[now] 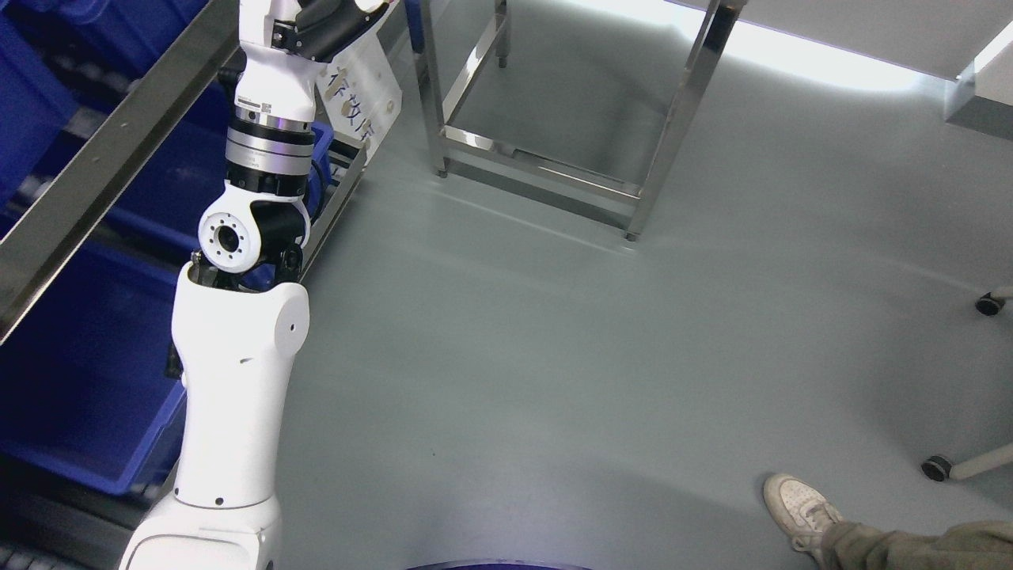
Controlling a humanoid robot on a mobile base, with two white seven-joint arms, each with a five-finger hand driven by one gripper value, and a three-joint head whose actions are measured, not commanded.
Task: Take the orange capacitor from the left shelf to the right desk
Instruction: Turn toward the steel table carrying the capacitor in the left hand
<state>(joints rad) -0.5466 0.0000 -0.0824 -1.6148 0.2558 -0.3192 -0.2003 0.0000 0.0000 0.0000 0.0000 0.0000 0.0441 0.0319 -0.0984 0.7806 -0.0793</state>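
The robot's left arm (237,348) rises along the shelf (95,158) of blue bins (71,380) toward upper left; its hand (332,24) is cropped, grasp undeterminable, capacitor unseen.

white left arm (237,380), blue bins (79,396), grey floor (554,356), white shoe (799,507)

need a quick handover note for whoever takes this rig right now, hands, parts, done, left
Left robot hand: raised at the top edge by the shelf, mostly cut off, so its grip cannot be told.
Right arm: not in view.
Orange capacitor: not visible in this view.
Blue bins sit on the shelf at left; a metal desk frame stands ahead.
Done: nothing confirmed.
Left: confirm the grab, carry to the right desk. A person's shoe is lower right.
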